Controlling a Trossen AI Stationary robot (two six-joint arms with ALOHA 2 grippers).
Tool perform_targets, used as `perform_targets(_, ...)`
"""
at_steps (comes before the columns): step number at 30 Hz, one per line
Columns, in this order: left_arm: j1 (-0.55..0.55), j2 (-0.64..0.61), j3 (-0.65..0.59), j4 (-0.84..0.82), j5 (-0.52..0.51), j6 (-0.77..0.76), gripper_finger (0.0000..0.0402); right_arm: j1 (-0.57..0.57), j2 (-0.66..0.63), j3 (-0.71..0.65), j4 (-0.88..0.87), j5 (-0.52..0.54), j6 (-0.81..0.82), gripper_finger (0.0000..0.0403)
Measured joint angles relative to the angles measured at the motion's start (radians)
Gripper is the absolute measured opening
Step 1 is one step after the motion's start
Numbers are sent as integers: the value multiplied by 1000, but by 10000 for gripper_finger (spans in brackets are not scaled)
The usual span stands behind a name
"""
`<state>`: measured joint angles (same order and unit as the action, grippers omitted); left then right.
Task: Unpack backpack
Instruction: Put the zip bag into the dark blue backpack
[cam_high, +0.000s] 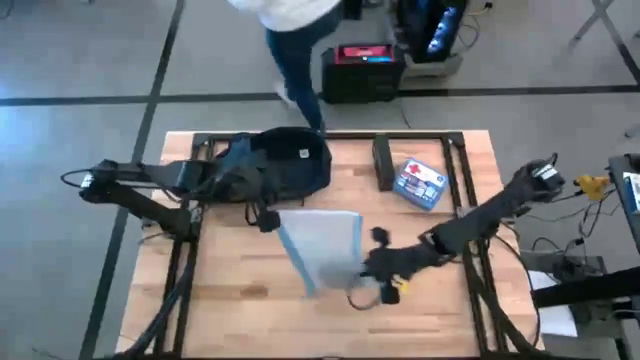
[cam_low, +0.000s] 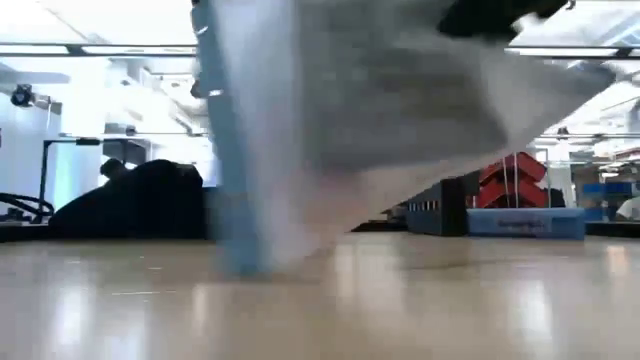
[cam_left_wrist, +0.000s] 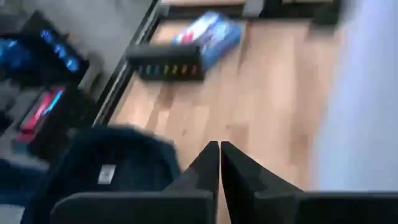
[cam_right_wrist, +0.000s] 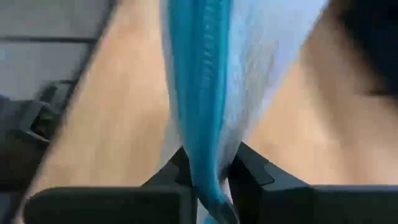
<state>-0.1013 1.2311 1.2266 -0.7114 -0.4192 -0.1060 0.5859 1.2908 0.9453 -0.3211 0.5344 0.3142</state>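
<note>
The backpack (cam_high: 285, 160) sits at the far side of the table (cam_high: 230, 290), left of centre, dark and slumped, its small light patch (cam_high: 303, 153) facing up. Just in front of it hovers the left gripper (cam_high: 262, 218), fingers pressed together and holding nothing. Out in the middle, a clear pouch (cam_high: 322, 250) with a blue zip edge (cam_right_wrist: 202, 93) hangs in the right gripper (cam_right_wrist: 210, 186), whose fingers are clamped on the zip edge (one corner touches the wood in the low view). Farther right lies a blue-white box (cam_high: 420, 183) beside a dark block (cam_high: 382, 162). A person (cam_high: 295, 40) stands beyond the far edge.
</note>
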Motion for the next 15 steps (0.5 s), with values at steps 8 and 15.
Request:
perform_targets(8, 64, 40, -254, 179, -200, 12, 0, 139, -68, 171, -412, 381, 193, 35)
perform_targets(15, 133, 47, -376, 219, -142, 63, 24, 137, -58, 248, -553, 402, 253, 35)
